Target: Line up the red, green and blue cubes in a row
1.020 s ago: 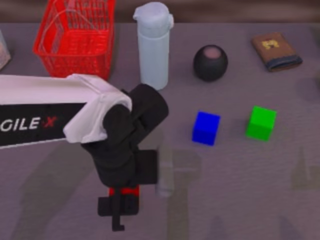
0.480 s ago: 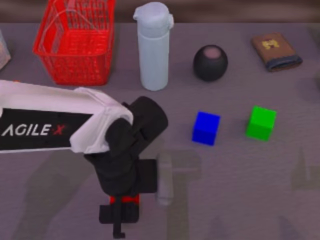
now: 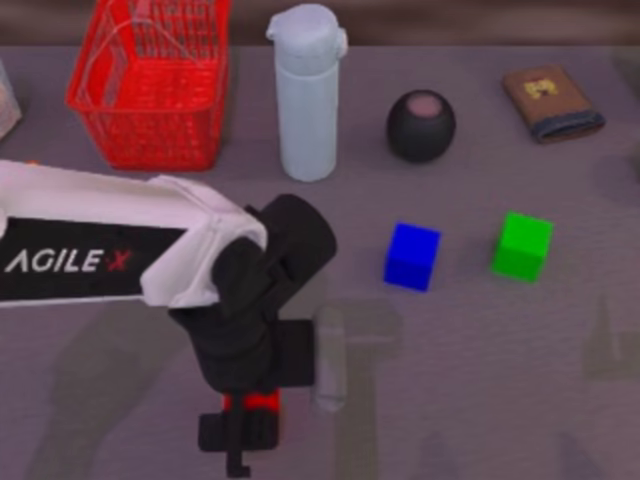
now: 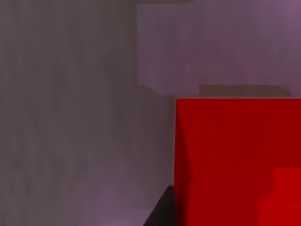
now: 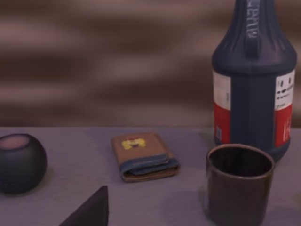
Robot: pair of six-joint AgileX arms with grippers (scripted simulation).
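Note:
Near the table's front left, my left gripper (image 3: 240,430) points down and is shut on the red cube (image 3: 250,402), which peeks out beneath the wrist. The left wrist view shows the red cube (image 4: 235,160) at its lower right, with one dark finger (image 4: 162,211) pressed against its side. On the table, right of centre, sits the blue cube (image 3: 412,256), and the green cube (image 3: 522,246) lies further right, a gap between them. My right arm is outside the top view; its gripper (image 5: 150,219) is open, showing one finger (image 5: 91,212).
Along the back stand a red mesh basket (image 3: 150,140), a pale bottle (image 3: 306,90), a black ball (image 3: 421,126) and a brown wallet (image 3: 552,102). The right wrist view shows a dark cup (image 5: 239,183) and a dark bottle (image 5: 254,75).
My left arm shifted slightly toward the front edge with the red cube between a second and half a second ago. Since then it has held still. The blue and green cubes have not moved.

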